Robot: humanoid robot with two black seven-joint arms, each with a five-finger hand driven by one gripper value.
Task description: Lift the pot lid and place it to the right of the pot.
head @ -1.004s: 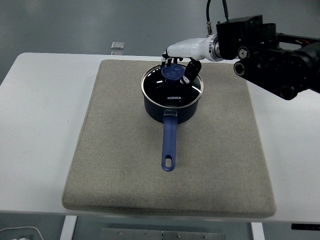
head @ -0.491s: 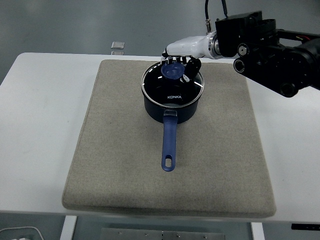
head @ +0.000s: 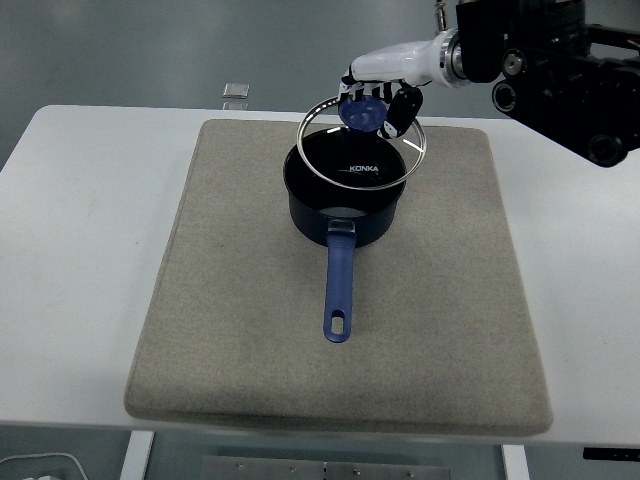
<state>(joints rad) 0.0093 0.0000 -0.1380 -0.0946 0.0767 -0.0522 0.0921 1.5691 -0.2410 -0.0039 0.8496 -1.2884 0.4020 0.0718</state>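
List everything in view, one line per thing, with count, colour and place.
pot: one, dark blue with long blue handle, on the mat's far half, handle pointing to the near edge
pot lid: one, clear glass with metal rim and blue knob, lifted clear of the pot, tilted
mat: one, grey-beige, covering the table's middle
table: one, white
small clear object: one, at the table's far edge
right hand: one, white and black, fingers on the lid's knob

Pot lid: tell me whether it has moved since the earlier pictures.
Yes. The lid has come up off the pot, gripped at its knob by the right hand; it now hangs tilted above the rim it sat on earlier.
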